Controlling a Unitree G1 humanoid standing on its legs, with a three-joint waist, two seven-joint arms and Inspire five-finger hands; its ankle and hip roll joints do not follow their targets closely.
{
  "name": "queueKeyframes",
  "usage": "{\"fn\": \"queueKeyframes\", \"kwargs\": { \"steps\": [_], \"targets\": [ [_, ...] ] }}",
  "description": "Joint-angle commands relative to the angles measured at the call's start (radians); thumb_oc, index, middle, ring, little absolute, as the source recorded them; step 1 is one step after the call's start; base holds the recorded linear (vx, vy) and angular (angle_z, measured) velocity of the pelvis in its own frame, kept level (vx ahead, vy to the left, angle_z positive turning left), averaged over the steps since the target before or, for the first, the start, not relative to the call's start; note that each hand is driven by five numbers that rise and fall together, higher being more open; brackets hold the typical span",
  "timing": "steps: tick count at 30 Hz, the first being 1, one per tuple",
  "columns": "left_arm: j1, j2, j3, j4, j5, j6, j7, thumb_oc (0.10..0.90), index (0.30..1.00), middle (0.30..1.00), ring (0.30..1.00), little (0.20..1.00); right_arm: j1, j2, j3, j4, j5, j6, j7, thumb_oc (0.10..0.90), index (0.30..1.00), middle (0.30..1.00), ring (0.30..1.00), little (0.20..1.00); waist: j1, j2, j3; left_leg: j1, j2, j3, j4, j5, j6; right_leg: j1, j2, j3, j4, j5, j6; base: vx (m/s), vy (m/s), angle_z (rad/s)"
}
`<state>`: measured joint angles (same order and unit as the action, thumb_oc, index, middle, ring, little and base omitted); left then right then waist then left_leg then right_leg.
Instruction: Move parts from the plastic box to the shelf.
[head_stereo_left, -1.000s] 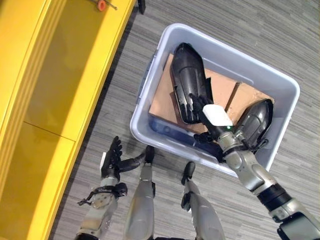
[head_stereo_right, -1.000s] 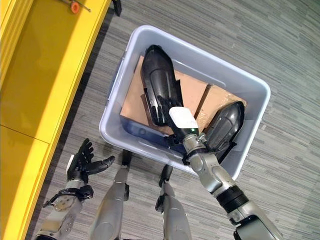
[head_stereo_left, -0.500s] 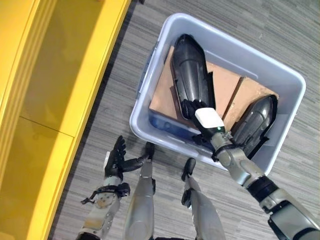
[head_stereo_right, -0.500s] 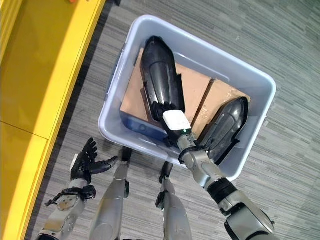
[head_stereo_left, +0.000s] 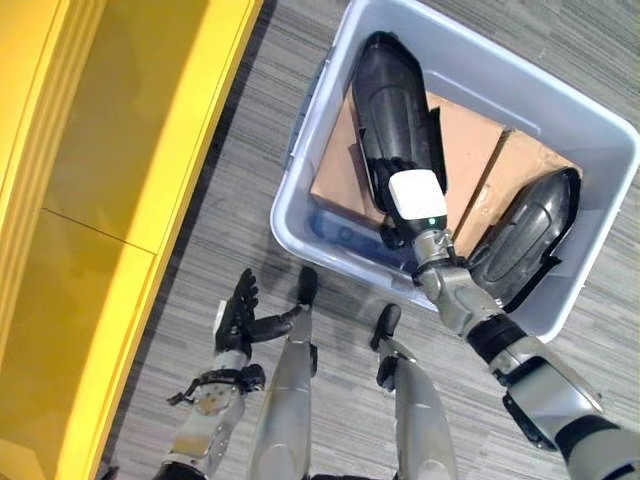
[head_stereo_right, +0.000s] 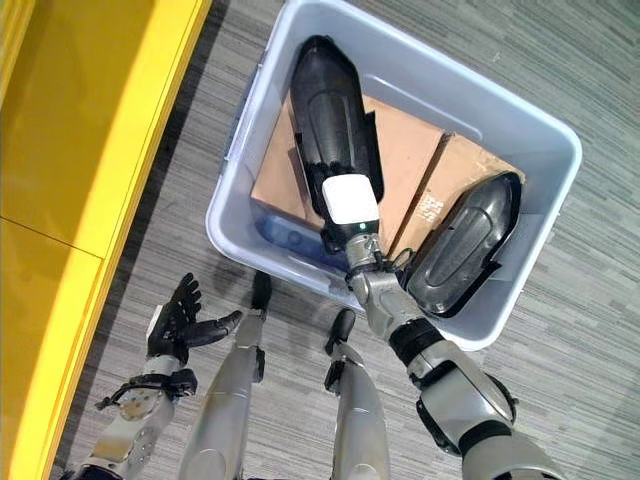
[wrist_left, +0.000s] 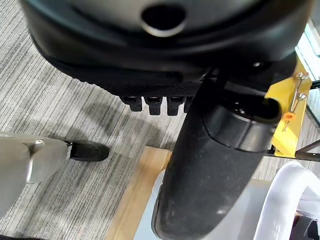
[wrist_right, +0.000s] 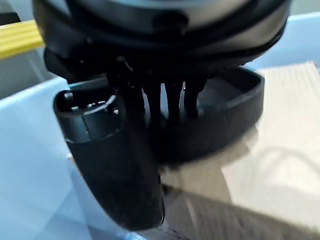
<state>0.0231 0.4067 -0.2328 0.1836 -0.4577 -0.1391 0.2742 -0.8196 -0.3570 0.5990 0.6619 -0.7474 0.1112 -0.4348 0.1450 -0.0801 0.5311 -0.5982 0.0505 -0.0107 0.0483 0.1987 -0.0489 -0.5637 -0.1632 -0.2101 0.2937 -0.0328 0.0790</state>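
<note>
Long black moulded shell part (head_stereo_left: 395, 115) lies in the pale plastic box (head_stereo_left: 480, 65), lengthwise away from the right hand (head_stereo_left: 410, 210), whose fingers reach its near end, grip unclear; left hand (head_stereo_left: 235, 318) hangs open, well apart.

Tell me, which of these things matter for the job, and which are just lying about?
Job:
- box
- long part
- second part
- shelf
- right hand, at the long part
- left hand, open, idle

Lying about:
- cardboard under the parts

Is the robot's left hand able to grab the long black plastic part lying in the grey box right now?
Probably not. The left hand hangs open outside the grey box, well above the floor; the box wall stands between it and the long black part.
</note>
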Motion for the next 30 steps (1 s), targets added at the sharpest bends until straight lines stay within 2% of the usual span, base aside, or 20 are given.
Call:
{"fn": "queueKeyframes", "kwargs": {
  "steps": [1,10,12,16,19,20,22,23,25,30],
  "targets": [
    [0.008,0.004,-0.013,-0.088,0.010,-0.064,0.011,0.900,1.000,1.000,1.000,1.000,0.122,-0.002,0.040,0.101,0.086,0.013,0.130,0.400,0.300,0.300,0.300,0.300,0.022,0.019,-0.011,0.029,0.024,-0.047,0.078,-0.121,0.005,0.089,-0.027,-0.064,-0.153,0.117,0.039,0.00,0.000,0.00],
    [-0.010,-0.013,-0.004,-0.060,0.013,-0.059,0.033,0.900,1.000,1.000,1.000,1.000,0.254,0.025,-0.033,0.018,0.193,-0.016,0.080,0.400,0.300,0.300,0.300,0.300,0.022,0.019,-0.011,0.158,0.018,-0.044,0.001,-0.088,0.004,0.204,-0.032,-0.077,-0.201,0.133,0.050,0.00,0.005,0.02],
    [-0.009,-0.013,-0.005,-0.060,0.013,-0.059,0.033,0.900,1.000,1.000,1.000,1.000,0.256,0.024,-0.034,0.016,0.192,-0.016,0.080,0.400,0.300,0.300,0.300,0.300,0.022,0.019,-0.011,0.160,0.018,-0.044,-0.002,-0.088,0.004,0.207,-0.031,-0.077,-0.203,0.134,0.050,0.02,0.007,0.08],
    [-0.012,-0.014,0.022,-0.040,0.032,-0.046,0.041,0.900,1.000,1.000,1.000,1.000,0.354,-0.042,-0.133,-0.208,0.231,-0.048,0.055,0.400,0.300,0.300,0.300,0.300,0.012,0.017,-0.014,0.287,0.019,-0.046,-0.034,-0.086,0.002,0.320,-0.039,-0.081,-0.210,0.119,0.057,0.07,0.018,0.07],
    [0.015,0.002,0.061,-0.056,0.059,-0.036,0.029,0.900,1.000,1.000,1.000,1.000,0.419,-0.147,-0.238,-0.481,0.230,-0.106,0.063,0.400,0.300,0.300,0.300,0.300,-0.010,0.009,-0.101,0.369,0.020,-0.041,-0.046,-0.106,0.006,0.396,-0.042,-0.079,-0.220,0.102,0.063,0.20,0.025,0.02],
    [0.025,0.004,0.069,-0.058,0.061,-0.035,0.024,0.900,1.000,1.000,1.000,1.000,0.436,-0.164,-0.252,-0.518,0.229,-0.117,0.076,0.400,0.300,0.300,0.300,0.300,-0.014,0.008,-0.118,0.385,0.019,-0.039,-0.049,-0.111,0.007,0.409,-0.041,-0.079,-0.222,0.100,0.064,0.21,0.027,-0.05],
    [0.053,0.011,0.105,-0.065,0.073,-0.024,0.004,0.900,1.000,1.000,1.000,1.000,0.463,-0.208,-0.312,-0.649,0.247,-0.154,0.101,0.400,0.300,0.300,0.300,0.300,-0.030,0.005,-0.190,0.443,0.014,-0.032,-0.054,-0.132,0.012,0.459,-0.036,-0.073,-0.232,0.089,0.066,0.21,0.011,-0.14],
    [0.064,0.010,0.113,-0.066,0.076,-0.022,-0.001,0.900,1.000,1.000,1.000,1.000,0.475,-0.215,-0.324,-0.674,0.249,-0.161,0.113,0.400,0.300,0.300,0.300,0.300,-0.031,0.005,-0.206,0.458,0.013,-0.030,-0.054,-0.138,0.014,0.472,-0.034,-0.069,-0.235,0.085,0.066,0.20,0.001,-0.09],
    [0.088,0.002,0.146,-0.060,0.090,-0.009,-0.018,0.900,1.000,1.000,1.000,1.000,0.499,-0.233,-0.366,-0.764,0.260,-0.193,0.141,0.400,0.300,0.300,0.300,0.300,-0.046,0.009,-0.279,0.509,0.015,-0.018,-0.062,-0.153,0.016,0.514,-0.026,-0.055,-0.250,0.077,0.068,0.18,0.004,-0.07],
    [0.161,-0.033,0.191,-0.046,0.122,0.008,-0.045,0.900,1.000,1.000,1.000,1.000,0.576,-0.235,-0.424,-0.897,0.300,-0.247,0.187,0.400,0.300,0.300,0.300,0.300,-0.075,0.030,-0.382,0.578,0.031,0.005,-0.105,-0.149,0.012,0.555,-0.008,-0.031,-0.275,0.072,0.065,0.10,-0.021,-0.12]
  ]
}}
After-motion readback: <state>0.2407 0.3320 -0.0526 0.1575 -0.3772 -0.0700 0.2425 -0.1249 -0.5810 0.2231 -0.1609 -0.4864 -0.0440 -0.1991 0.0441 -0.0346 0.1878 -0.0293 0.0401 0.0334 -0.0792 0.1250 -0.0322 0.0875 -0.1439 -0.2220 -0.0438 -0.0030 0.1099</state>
